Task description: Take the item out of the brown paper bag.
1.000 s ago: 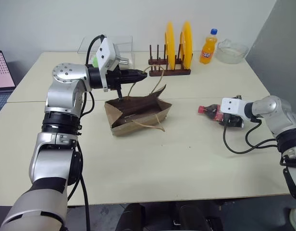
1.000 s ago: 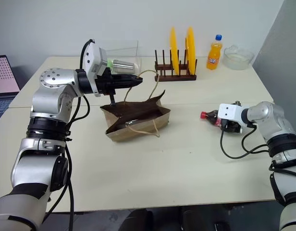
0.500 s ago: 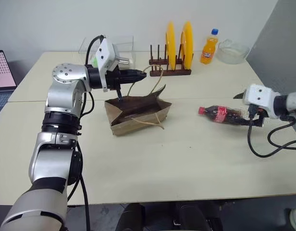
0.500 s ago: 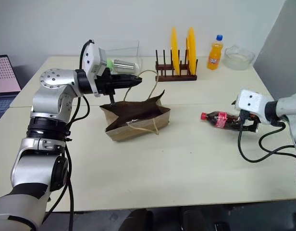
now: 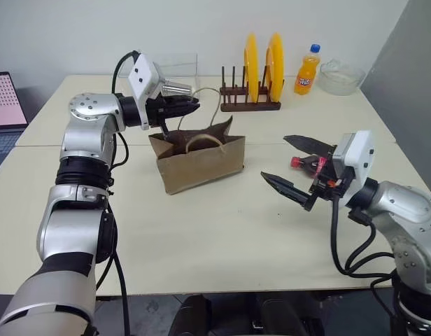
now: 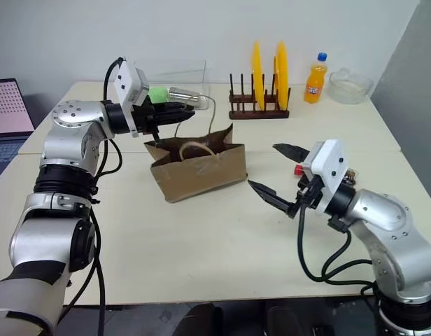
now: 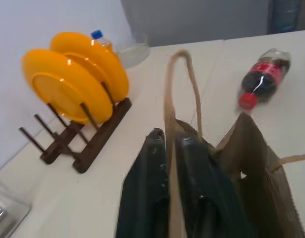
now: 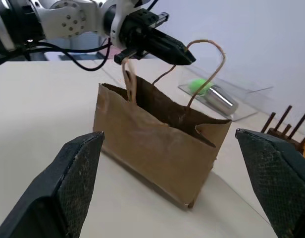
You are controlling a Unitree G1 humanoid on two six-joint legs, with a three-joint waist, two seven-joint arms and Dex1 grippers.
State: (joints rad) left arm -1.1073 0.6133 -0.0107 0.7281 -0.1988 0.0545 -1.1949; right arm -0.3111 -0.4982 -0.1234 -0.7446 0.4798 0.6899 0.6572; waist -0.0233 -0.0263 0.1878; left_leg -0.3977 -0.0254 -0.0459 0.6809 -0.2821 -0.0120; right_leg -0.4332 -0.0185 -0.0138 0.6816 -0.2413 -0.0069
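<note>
Red-labelled item [image 7: 264,79], writing unreadable, beside bag [image 5: 199,161]

The left arm is held out level, its left gripper [image 5: 189,106] pointed forward and toward the right, the two black fingers [image 7: 147,193] drawn nearly together with a thin tan cord caught between them. The right arm is bent in close, its right gripper [image 5: 298,171] spread wide and empty.

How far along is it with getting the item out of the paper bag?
Done: the item lies on the table, outside the brown paper bag. In hand: the left gripper pinches a bag handle; the right gripper is open, empty. Left: releasing the handle.
</note>
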